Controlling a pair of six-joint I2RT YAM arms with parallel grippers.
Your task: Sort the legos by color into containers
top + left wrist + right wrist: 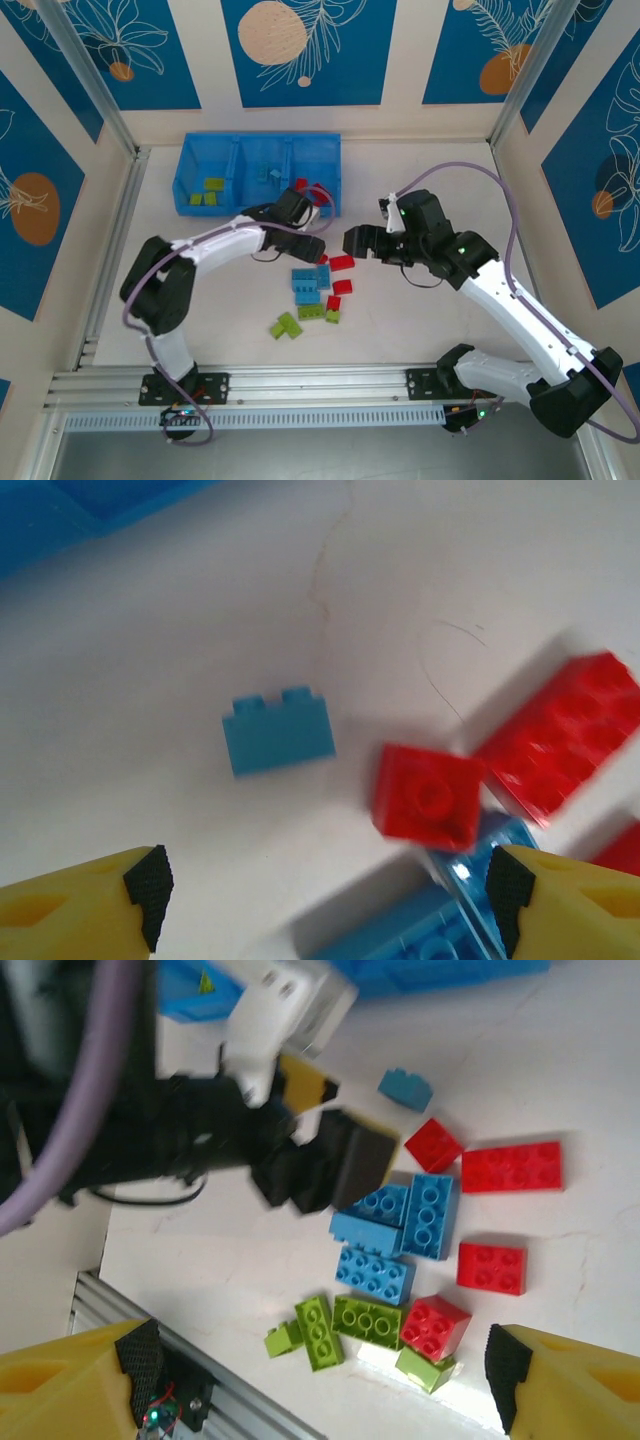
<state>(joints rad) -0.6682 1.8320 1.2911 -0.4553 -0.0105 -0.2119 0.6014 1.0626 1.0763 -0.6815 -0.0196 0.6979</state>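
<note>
1. Left pincer (325,900): jaws wide apart, nothing clamped. It hangs over a red square brick (430,795) that touches a light blue brick (470,865). Risk: closing here catches both colours, or squirts one out sideways.
2. Right pincer (322,1370): jaws apart, empty, above the same heap of legos (315,290). Left arm's wrist (300,1160) is just beside it. Risk: both arms reaching into the heap collide.
3. Small blue brick (280,735) lies alone on the surface (150,630), apart from the heap. Risk: a passing finger flicks it away.
4. Containers (330,160) at the far side: green bricks (207,192) in the left compartment, blue bricks (268,172) in the middle. Risk: a high drop bounces over a thin wall into the wrong colour.
</note>
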